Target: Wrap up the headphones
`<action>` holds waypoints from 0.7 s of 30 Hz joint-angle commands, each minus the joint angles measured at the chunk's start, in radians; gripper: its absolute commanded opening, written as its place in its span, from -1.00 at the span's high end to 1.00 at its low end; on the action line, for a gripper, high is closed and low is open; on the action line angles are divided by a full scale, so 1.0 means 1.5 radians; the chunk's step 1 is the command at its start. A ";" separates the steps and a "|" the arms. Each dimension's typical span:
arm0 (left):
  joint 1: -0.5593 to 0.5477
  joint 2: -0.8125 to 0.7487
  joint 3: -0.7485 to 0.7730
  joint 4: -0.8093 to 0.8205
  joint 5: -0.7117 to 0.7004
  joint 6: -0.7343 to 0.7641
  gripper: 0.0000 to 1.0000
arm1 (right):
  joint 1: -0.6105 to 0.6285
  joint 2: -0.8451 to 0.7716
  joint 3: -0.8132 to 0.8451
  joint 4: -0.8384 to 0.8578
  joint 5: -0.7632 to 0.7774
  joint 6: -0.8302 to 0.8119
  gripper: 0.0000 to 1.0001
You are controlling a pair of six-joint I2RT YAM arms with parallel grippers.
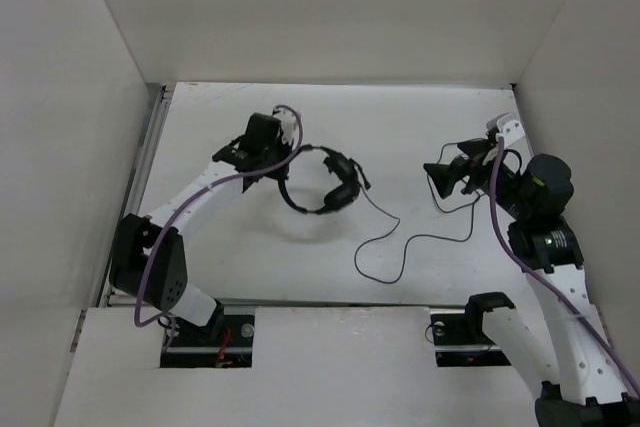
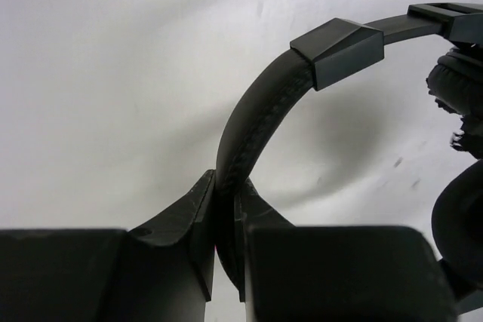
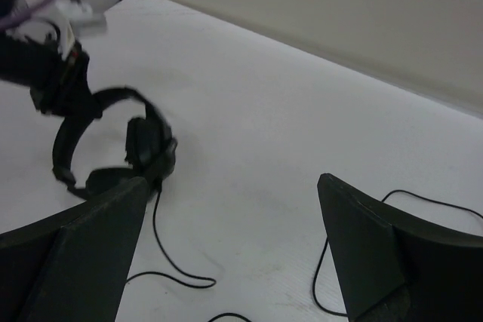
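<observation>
Your left gripper point(image 2: 226, 213) is pinching the headphones point(image 1: 338, 190) by the band, left of center. Your right gripper point(image 3: 234, 186) is wide open and empty. Tug the cord point(image 1: 437, 239) and the band could twist loose.

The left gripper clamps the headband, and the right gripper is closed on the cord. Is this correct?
Not quite. The left gripper does clamp the headband, but the right gripper is open; the right wrist view shows the cord on the table.

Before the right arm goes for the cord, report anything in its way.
Nothing visible. The right gripper is open, with only bare table between it and the cord. The left gripper holds the headband.
</observation>
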State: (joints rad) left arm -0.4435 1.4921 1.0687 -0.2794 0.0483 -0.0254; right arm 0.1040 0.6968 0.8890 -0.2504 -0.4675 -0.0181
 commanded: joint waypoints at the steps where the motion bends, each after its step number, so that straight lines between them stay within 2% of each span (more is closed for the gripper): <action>1: 0.000 -0.010 0.152 -0.001 0.027 0.017 1.00 | 0.024 0.032 0.009 0.006 0.004 -0.033 -1.00; 10: 0.008 0.030 0.385 -0.084 0.071 0.022 1.00 | 0.113 0.099 0.028 0.034 0.006 -0.068 -1.00; 17: 0.019 0.032 0.441 -0.103 0.076 0.045 0.99 | 0.218 0.184 0.138 0.051 0.001 -0.056 -1.00; 21: 0.026 0.030 0.468 -0.109 0.078 0.045 0.99 | 0.274 0.219 0.152 0.077 0.003 -0.048 -1.00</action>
State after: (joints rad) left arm -0.4164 1.5532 1.6909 -0.4652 0.1410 0.0444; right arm 0.4706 1.0058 1.0702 -0.2169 -0.4557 -0.0998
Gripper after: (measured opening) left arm 0.080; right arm 0.999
